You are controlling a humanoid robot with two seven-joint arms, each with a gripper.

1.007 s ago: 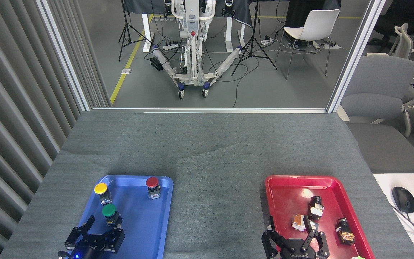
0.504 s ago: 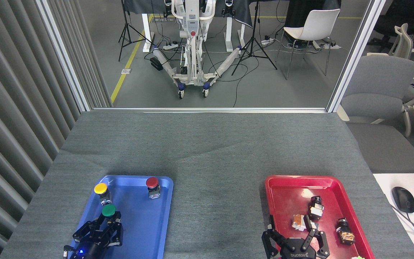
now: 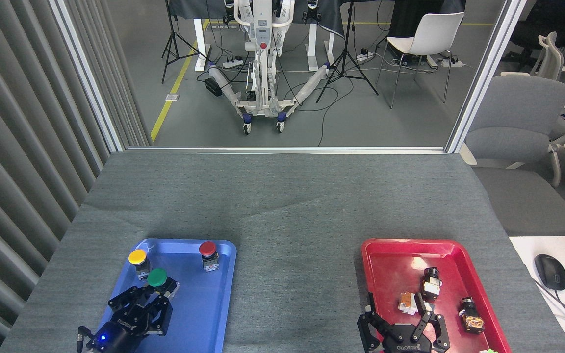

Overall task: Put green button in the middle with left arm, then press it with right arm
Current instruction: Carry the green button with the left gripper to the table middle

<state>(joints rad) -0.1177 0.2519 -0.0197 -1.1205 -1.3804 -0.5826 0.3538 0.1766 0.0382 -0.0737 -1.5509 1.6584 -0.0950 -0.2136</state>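
Three buttons are sitting in the blue tray [image 3: 214,314]: yellow button [image 3: 138,257], red button [image 3: 207,248], green button [image 3: 157,278]. The left gripper [image 3: 151,298] is clenching the green button; the right gripper [image 3: 400,323] is resting with fingers spread.

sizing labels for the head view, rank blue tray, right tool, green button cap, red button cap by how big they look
1. blue tray
2. right tool, though nearness to the camera enlarges it
3. green button cap and red button cap look alike; not ranked

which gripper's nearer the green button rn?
Left. The left gripper is closed around the green button over the blue tray. The right gripper sits open far across the table, at the red tray.
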